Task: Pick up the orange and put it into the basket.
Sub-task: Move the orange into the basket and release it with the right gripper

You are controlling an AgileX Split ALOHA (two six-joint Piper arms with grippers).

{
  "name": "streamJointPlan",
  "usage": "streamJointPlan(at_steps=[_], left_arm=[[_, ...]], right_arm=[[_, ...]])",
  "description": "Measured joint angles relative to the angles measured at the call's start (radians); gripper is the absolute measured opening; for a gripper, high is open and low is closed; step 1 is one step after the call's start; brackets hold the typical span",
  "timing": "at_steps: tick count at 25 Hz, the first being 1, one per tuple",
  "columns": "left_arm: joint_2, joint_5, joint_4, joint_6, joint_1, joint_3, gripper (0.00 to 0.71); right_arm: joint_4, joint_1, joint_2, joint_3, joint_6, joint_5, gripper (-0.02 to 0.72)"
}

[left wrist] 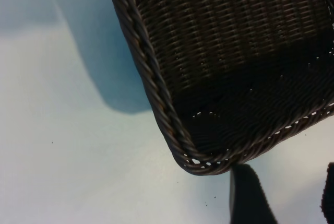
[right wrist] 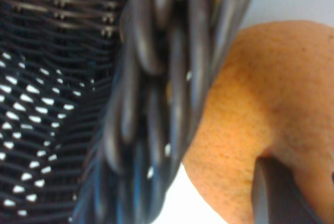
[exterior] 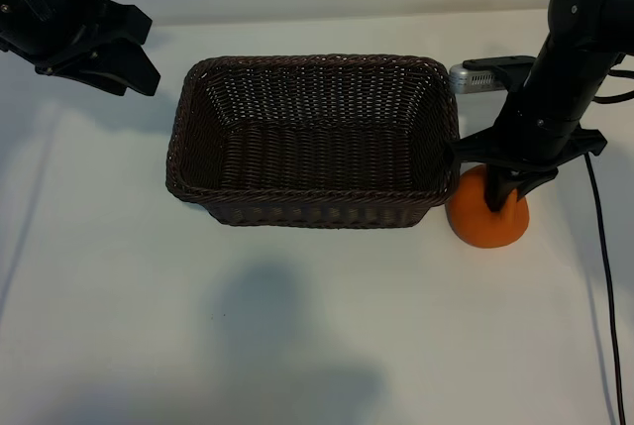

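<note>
Your right gripper (exterior: 507, 197) is down on the small bright orange fruit (exterior: 487, 212), which sits on the white worktop (exterior: 317, 326) touching the outer wall of the big dark brown woven wicker basket (exterior: 313, 138), at its right-hand end. One dark finger (right wrist: 276, 192) presses against the fruit's skin, another crosses its top; whether they've actually clamped it, I cannot tell. Your left gripper (exterior: 134, 53) hangs off the basket's far left corner, fingers apart, holding nothing.
</note>
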Motion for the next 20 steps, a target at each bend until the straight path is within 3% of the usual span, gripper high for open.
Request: streamJointPlan(at_steps=[6, 11, 20], left_arm=[[0.0, 0.0, 0.0, 0.0, 0.0, 0.0, 0.398], [0.0, 0.0, 0.0, 0.0, 0.0, 0.0, 0.398], [0.0, 0.0, 0.0, 0.0, 0.0, 0.0, 0.398]], right_arm=[[-0.005, 0.0, -0.004, 0.0, -0.022, 0.018, 0.091], [-0.053, 0.0, -0.059, 0.0, -0.022, 0.047, 0.091], [-0.078, 0.0, -0.224, -0.05, -0.02, 0.137, 0.087]])
